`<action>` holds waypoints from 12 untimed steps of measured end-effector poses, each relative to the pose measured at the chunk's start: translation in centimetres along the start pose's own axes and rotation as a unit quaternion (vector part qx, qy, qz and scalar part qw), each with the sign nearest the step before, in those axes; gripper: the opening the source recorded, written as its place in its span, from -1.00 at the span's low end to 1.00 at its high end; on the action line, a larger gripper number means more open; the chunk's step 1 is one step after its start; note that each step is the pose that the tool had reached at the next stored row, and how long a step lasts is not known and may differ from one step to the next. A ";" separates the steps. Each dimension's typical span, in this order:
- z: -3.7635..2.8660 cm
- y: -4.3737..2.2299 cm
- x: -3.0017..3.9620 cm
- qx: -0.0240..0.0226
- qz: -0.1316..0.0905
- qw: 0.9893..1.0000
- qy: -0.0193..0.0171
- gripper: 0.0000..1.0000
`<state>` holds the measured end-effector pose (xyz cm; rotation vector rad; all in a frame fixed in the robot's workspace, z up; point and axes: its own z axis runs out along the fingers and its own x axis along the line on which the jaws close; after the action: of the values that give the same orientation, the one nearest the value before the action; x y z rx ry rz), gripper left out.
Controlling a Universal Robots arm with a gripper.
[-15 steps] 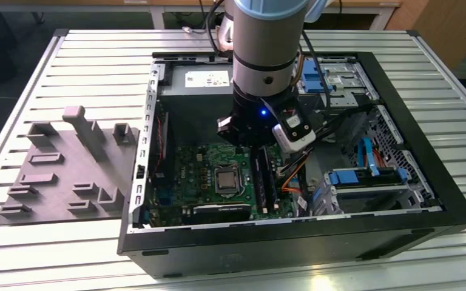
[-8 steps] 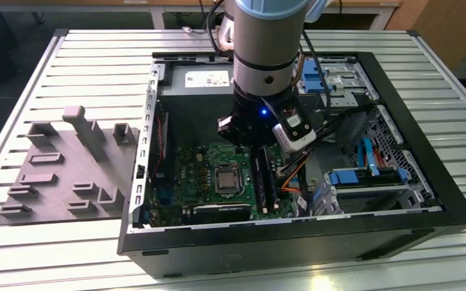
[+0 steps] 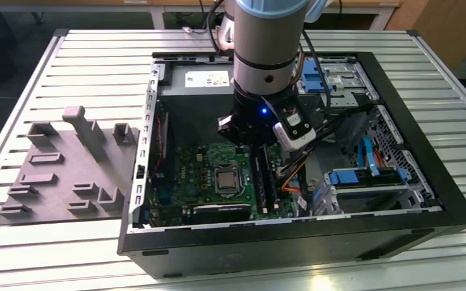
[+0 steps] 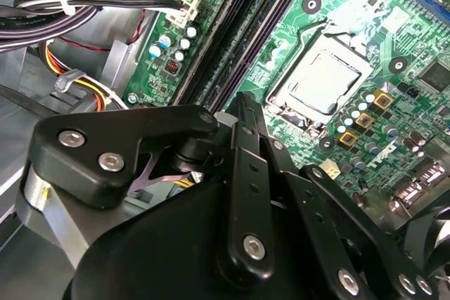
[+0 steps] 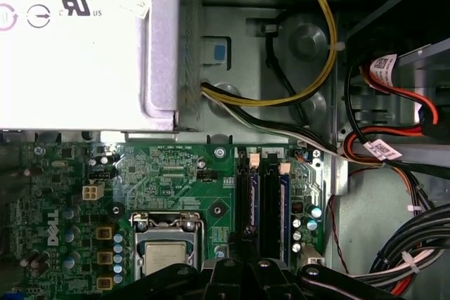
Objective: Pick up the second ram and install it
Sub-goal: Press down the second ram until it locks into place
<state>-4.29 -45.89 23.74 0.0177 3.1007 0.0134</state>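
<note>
My gripper [image 3: 256,145] is down inside the open computer case [image 3: 298,233], over the memory slots [image 3: 266,182] of the green motherboard [image 3: 204,163]. In the second wrist view its fingertips [image 4: 242,103] lie together, shut, just above the long dark slot strips [image 4: 260,33]. In the first wrist view the gripper [image 5: 242,261] lines up with a thin dark stick standing on edge, the second ram [image 5: 252,198], beside another slot [image 5: 283,201]. The tips do not pinch that stick.
The processor socket [image 5: 165,254] sits beside the slots. Cable bundles [image 4: 84,5] and yellow and red wires [image 5: 309,68] run close by. The silver power supply [image 5: 77,40] borders the board. A grey fixture block with upright posts [image 3: 63,163] lies on the slatted table outside the case.
</note>
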 end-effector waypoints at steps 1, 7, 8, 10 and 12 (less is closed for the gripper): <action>0.00 0.04 0.00 0.000 0.000 1.000 0.000 -0.79; 0.01 0.24 -0.02 0.000 0.000 1.000 0.000 -0.79; 0.01 0.27 -0.02 0.000 0.000 1.000 0.000 -0.79; 0.01 0.32 -0.02 0.000 0.000 1.000 0.000 -0.79; 0.01 0.38 -0.03 0.000 0.000 1.000 0.000 -0.79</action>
<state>-4.26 -45.51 23.74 0.0178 3.1007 0.0135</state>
